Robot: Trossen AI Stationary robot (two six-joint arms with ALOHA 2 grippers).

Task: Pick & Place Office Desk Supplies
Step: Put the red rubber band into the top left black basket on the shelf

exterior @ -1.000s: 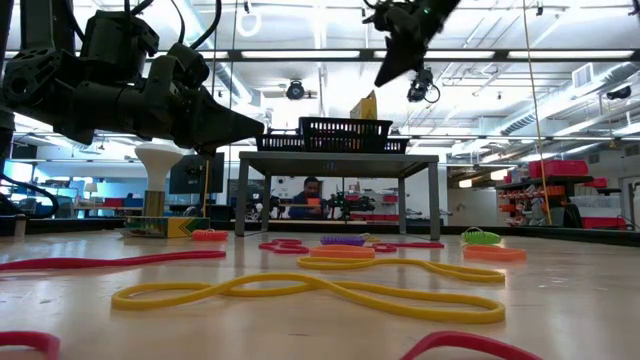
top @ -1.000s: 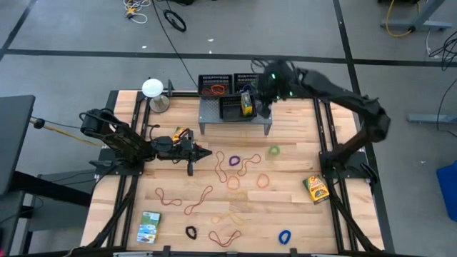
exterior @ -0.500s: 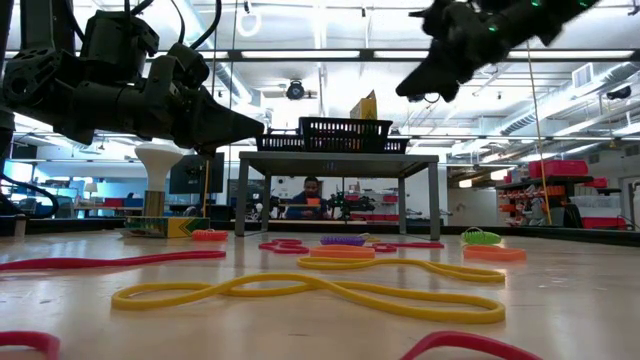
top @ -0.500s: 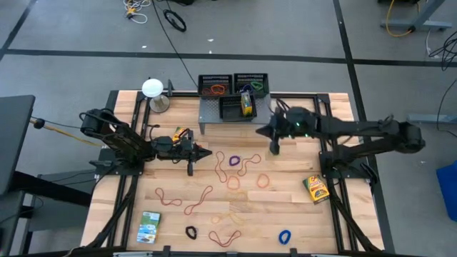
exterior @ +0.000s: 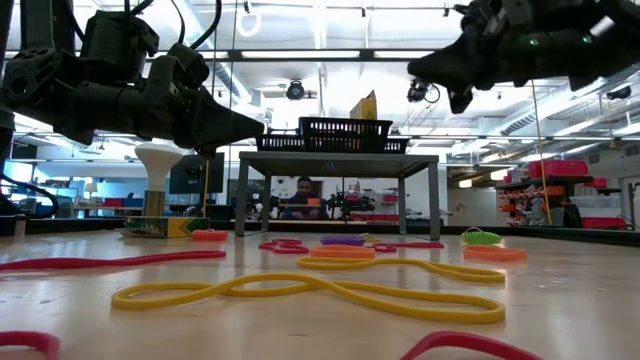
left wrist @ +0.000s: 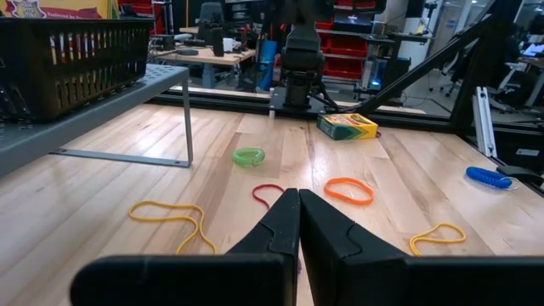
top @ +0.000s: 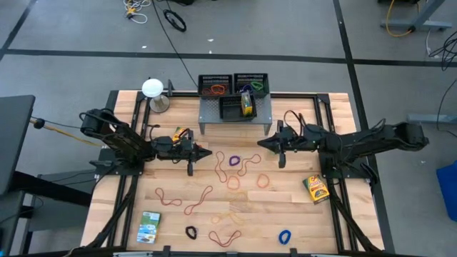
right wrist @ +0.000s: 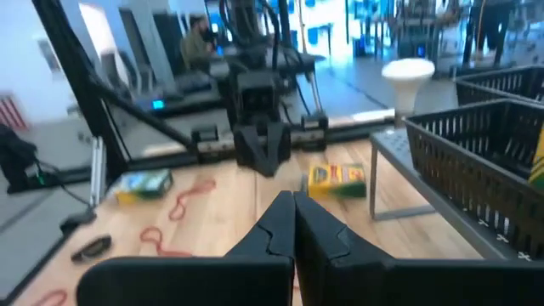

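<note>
orange band – blue band

Wooden table carries scattered rubber bands, card boxes, grey shelf.

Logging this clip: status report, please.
Left gripper shut, empty, parked. Right gripper shut, empty, above table. Rubber bands loose on table. Nothing in the way.
</note>
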